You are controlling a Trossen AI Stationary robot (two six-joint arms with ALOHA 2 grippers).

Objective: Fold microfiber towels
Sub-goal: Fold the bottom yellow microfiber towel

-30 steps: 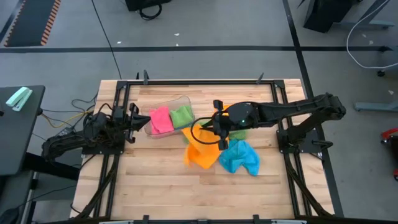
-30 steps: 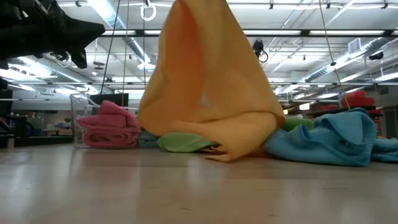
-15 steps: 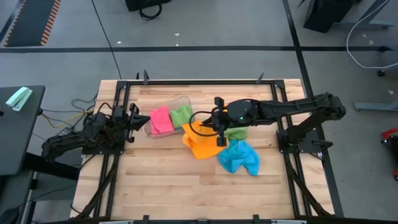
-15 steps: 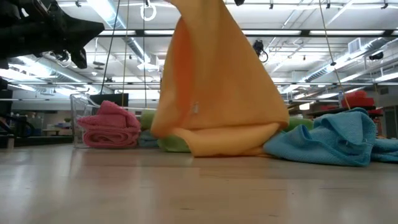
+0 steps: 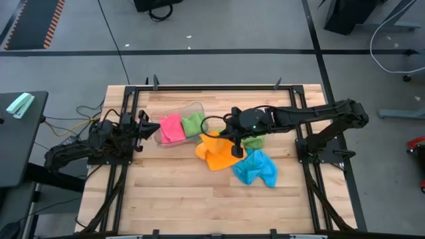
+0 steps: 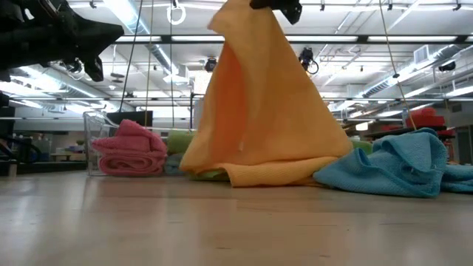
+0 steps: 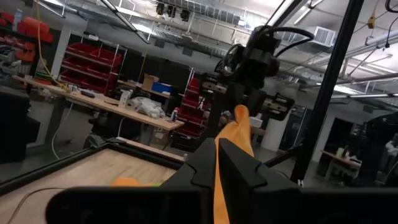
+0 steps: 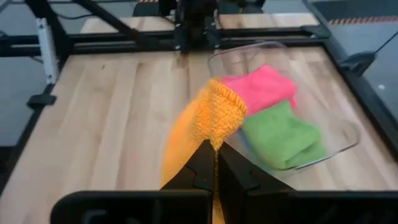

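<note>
Left gripper (image 5: 143, 126) clenched on nothing, parked at the table's (image 5: 172, 199) left edge. Orange towel (image 5: 214, 151) hanging straight down from right gripper (image 5: 234, 138), pinched by one corner near table centre, lower hem resting on wood, right arm nearer.

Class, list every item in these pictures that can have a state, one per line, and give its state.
Orange towel: lifted by one corner, lower edge on the table.
Blue towel: crumpled, unfolded on the table.
Pink towel: folded, in the clear tub.
Green towel: folded, in the tub beside the pink one.
Right tool: shut on the orange towel.
Left tool: shut, empty, at the table's left edge.
</note>
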